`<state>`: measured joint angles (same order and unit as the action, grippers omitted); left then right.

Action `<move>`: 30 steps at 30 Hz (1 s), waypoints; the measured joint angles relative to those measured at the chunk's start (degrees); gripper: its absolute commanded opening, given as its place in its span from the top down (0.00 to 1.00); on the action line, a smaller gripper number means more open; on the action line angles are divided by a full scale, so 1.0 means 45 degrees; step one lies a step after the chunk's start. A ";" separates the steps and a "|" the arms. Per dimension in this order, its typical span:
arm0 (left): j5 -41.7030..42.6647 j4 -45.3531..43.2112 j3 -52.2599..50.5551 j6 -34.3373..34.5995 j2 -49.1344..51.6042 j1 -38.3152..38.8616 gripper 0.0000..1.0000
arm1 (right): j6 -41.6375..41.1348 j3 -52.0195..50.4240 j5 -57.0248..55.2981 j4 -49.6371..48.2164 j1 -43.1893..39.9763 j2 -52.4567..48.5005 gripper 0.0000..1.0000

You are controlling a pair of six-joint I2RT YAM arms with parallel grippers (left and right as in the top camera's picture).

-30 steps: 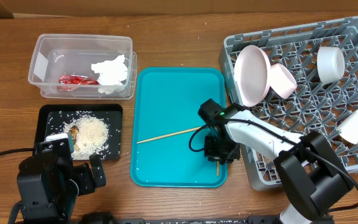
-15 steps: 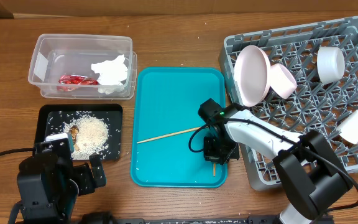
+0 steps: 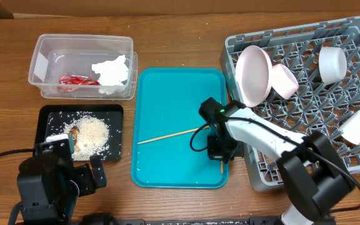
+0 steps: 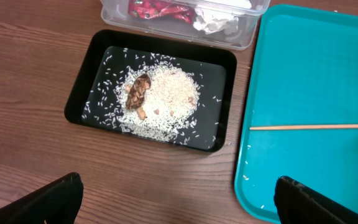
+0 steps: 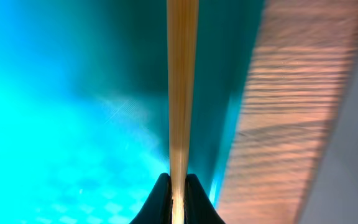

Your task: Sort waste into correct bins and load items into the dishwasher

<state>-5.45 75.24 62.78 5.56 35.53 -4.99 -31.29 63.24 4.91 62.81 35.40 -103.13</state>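
My right gripper (image 3: 220, 154) (image 5: 178, 190) is shut on a wooden chopstick (image 5: 183, 87) over the right edge of the teal tray (image 3: 167, 100); its tip (image 3: 220, 169) pokes out below the jaws. A second chopstick (image 3: 167, 135) (image 4: 316, 126) lies across the tray. The grey dish rack (image 3: 305, 119) holds a pink plate, a bowl (image 3: 332, 64) and two cups (image 3: 357, 127). The clear tub (image 3: 83, 44) holds the red wrapper (image 3: 77, 80) and white napkin (image 3: 112, 72). The black tray (image 3: 45, 119) (image 4: 82, 81) holds rice (image 4: 166, 99) and a brown scrap (image 4: 138, 93). My left gripper (image 4: 179, 202) is open above bare table.
The teal serving tray has a few rice grains (image 4: 247, 171) near its lower left corner. The rack stands against the tray's right side, with a narrow strip of wooden table (image 5: 284, 112) between them. The left arm's base (image 3: 42, 181) sits at the front left.
My right gripper has shifted slightly right and up with the chopstick, towards the tray's right rim. The left arm has not moved.
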 measured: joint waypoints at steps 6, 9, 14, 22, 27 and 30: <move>0.0000 0.0000 0.0000 0.0000 0.0000 0.0000 0.00 | 0.0714 0.0461 -0.0583 0.0835 -0.0121 0.2623 0.96; 0.0000 0.0000 0.0000 0.0000 0.0000 0.0000 0.00 | 0.1190 0.0495 -0.0743 0.1535 -0.0369 0.3784 0.96; 0.0000 0.0000 0.0000 0.0000 0.0000 0.0000 0.00 | 0.1734 0.0495 -0.1671 0.2788 -0.0952 0.4925 0.96; 0.0000 -0.0005 0.0000 0.0000 0.0000 0.0000 0.00 | 0.2438 0.0495 -0.3342 0.3827 -0.1875 0.5552 0.96; 0.0000 -0.0005 0.0000 0.0000 0.0000 0.0000 0.00 | 0.2987 0.0432 -0.3575 0.3735 -0.1928 0.5552 0.96; 0.0000 -0.0005 0.0000 0.0000 0.0000 0.0000 0.00 | 0.3138 0.0393 -0.3633 0.3711 -0.1928 0.5552 0.96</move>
<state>-5.45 75.22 62.78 5.56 35.53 -4.99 -17.17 65.01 -11.44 79.50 26.72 -78.15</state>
